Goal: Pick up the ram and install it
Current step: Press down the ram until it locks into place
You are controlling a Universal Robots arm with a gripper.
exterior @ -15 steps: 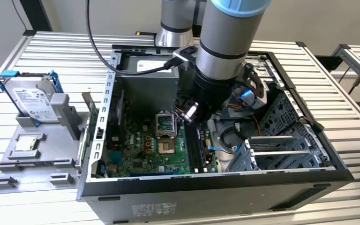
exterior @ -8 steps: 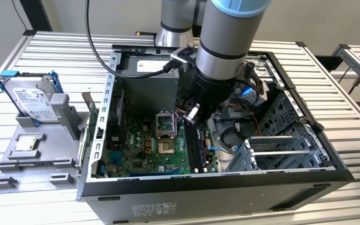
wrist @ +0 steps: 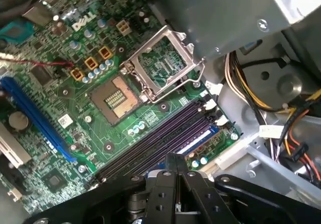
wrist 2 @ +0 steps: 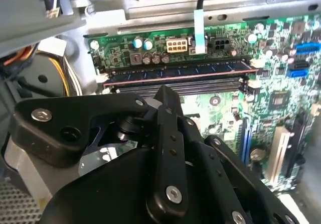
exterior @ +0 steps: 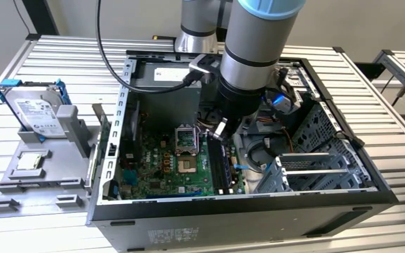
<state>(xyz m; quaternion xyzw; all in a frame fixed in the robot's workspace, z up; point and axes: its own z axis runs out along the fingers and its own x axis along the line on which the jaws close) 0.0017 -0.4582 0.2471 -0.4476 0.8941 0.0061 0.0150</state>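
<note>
The black metal tool (wrist 2: 168, 101) – fingers pressed together, holding nothing – hangs just over the long dark blue-green ram (wrist 2: 175, 72), seated in the green motherboard (wrist: 75, 108).

Dark-blue ram (wrist 2: 175, 72) seated in slot

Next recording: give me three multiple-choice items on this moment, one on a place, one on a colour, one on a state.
1. Where is the hard drive?
A) on the grey fixture outside the case, at the exterior view's left
B) inside the case
C) on the floor

2. What colour are its brackets?
A) red
B) blue
C) yellow

3. How is the ram?
A) lying flat on the fixture
B) hanging above the case
C) standing in a motherboard slot

Answers: A, the exterior view shows it upright on the fixture; B, blue pieces flank the drive; C, the second wrist view shows it lying along a slot.
</note>
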